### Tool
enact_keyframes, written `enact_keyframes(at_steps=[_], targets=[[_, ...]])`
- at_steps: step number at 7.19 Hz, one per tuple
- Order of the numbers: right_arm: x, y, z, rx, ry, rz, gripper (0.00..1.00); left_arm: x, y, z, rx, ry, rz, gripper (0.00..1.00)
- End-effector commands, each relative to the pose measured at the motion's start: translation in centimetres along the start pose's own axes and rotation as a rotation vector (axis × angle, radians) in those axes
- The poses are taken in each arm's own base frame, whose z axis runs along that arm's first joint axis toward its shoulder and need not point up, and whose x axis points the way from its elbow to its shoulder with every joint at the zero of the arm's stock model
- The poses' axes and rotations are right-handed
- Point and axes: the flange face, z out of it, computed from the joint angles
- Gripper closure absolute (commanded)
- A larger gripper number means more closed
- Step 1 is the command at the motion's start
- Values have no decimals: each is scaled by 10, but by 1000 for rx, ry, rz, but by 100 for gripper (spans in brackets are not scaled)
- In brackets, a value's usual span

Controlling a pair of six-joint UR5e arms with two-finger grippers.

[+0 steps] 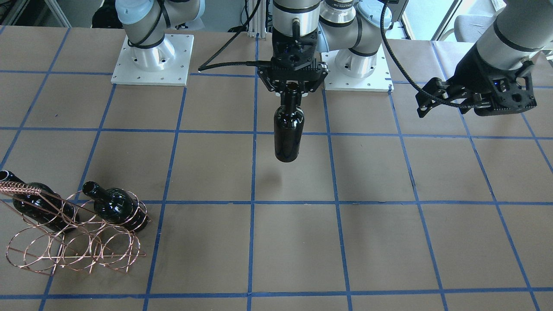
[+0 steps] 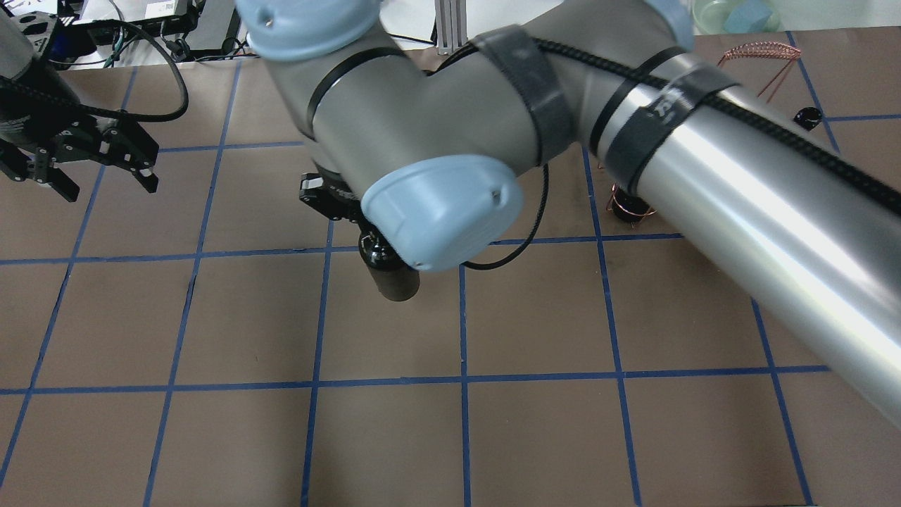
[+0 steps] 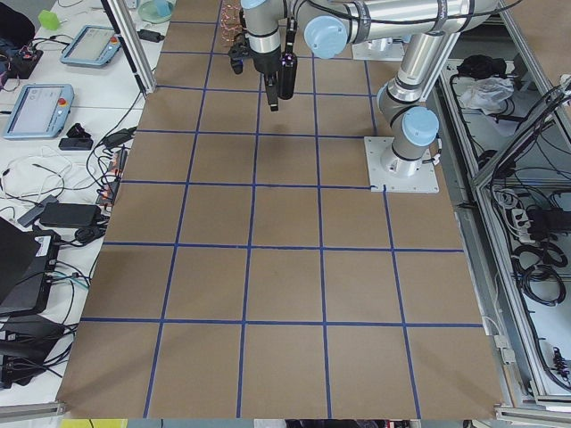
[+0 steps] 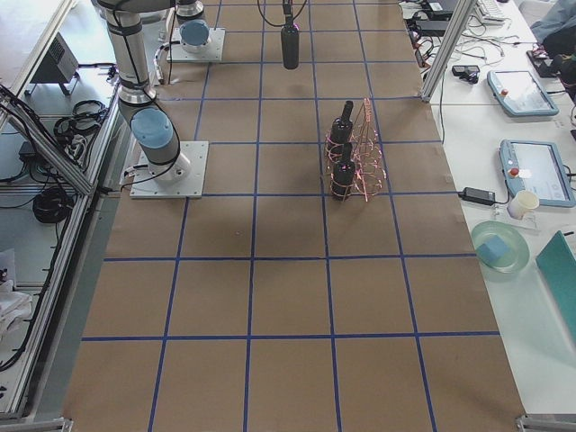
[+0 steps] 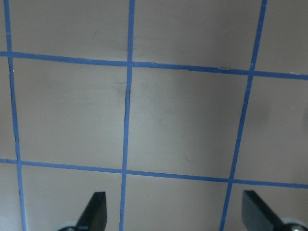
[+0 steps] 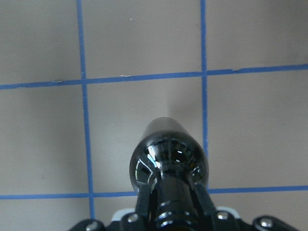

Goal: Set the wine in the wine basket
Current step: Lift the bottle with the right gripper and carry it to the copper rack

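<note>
Overhead exterior: the right arm (image 2: 739, 204) hides most of the wine basket (image 2: 764, 51).

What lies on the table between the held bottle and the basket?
Nothing. Between the bottle and the basket the table is bare, as the front-facing view shows.

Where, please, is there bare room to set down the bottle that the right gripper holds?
The brown gridded table is bare under the black glass bottle and across to the open left gripper. The copper wire rack's operator-side hoops are empty; its robot-side row is crowded by two black bottles.
</note>
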Motion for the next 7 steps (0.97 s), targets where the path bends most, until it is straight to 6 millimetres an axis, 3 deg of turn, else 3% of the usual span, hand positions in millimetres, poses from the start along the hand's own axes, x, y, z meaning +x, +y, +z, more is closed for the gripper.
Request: enact_keyframes(at_steps=[1,2,3,5,7], targets=[[119,-20,-61,-41,52,-49,100,51,13,-5,18,-7,-4,1],[164,-22,-79,-67,61,-114,100,75,21,-7,25,-11,47,1],[208,-29,-93,-71,68,-129,100,83,25,-7,26,-14,67,1],[296,-45,-108,-88,147,-177,100,83,23,-4,20,-11,77,0],[356,-54,-115,-92,128,-271,100,84,22,-2,25,21,76,0]])
